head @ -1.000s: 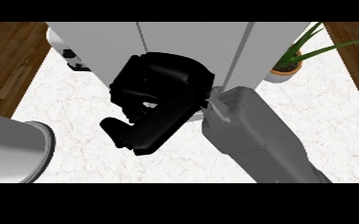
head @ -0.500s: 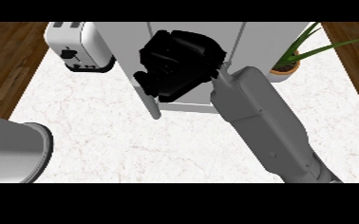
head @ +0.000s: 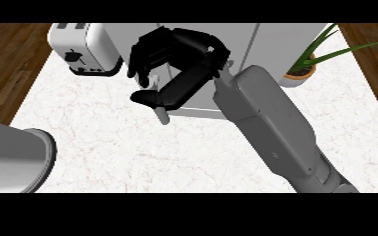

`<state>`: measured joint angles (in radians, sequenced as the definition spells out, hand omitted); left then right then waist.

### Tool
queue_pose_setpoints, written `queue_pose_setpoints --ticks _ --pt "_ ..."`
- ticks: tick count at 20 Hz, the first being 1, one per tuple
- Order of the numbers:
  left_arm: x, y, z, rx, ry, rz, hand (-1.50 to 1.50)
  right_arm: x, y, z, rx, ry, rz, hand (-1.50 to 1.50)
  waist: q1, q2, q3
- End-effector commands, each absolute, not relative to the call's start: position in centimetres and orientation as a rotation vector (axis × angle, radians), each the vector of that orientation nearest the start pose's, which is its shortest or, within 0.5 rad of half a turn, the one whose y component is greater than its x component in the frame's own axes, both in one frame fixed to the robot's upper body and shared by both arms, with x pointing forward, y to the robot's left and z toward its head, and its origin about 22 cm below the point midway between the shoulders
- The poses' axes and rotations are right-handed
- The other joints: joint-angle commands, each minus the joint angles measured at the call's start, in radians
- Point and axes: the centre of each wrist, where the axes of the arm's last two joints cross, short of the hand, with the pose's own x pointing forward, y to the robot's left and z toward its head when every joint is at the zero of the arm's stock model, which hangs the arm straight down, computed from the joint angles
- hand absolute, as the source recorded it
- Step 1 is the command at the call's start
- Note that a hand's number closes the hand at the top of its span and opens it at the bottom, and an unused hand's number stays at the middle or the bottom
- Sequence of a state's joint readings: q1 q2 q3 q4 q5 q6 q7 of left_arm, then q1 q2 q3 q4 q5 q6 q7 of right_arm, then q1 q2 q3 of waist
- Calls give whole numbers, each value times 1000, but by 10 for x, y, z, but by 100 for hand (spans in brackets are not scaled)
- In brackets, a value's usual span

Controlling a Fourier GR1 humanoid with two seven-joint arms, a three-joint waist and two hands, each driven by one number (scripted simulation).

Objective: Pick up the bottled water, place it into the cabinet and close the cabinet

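Bottle not visible anywhere; can't tell whether it is inside the cabinet (head: 288, 45) or hidden behind the hand. Cabinet is white, at far centre of the counter (head: 111, 145), its inside not visible from above. A narrow white door edge (head: 159, 111) sticks out toward the near side, below the thumb, so the door looks partly open. Right hand (head: 173, 62) is over the cabinet's front left part, fingers curled down, thumb stretched to the near left; nothing seen in its grasp, though it covers what is under it. Grey right forearm (head: 269, 125) comes in from near right. Toaster (head: 83, 47) at far left, just beside the cabinet. Potted plant (head: 306, 70) at far right, leaves cut off by the edge. Round grey metallic object with a dark rim at near left edge; left hand is out of view.
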<state>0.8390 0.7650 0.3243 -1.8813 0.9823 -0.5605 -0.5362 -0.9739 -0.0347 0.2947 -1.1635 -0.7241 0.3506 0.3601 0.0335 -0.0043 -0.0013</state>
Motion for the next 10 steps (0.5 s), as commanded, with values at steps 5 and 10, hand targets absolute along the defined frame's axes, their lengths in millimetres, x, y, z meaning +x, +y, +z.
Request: queue_pose_setpoints --ticks 5,10 --pt "57 453 98 -226 -1880 46 -150 399 -64 240 807 -1652 582 -150 -4 11 0" --pt "61 447 87 -234 -1867 32 -150 400 -56 236 816 -1654 568 -150 -9 15 -1"
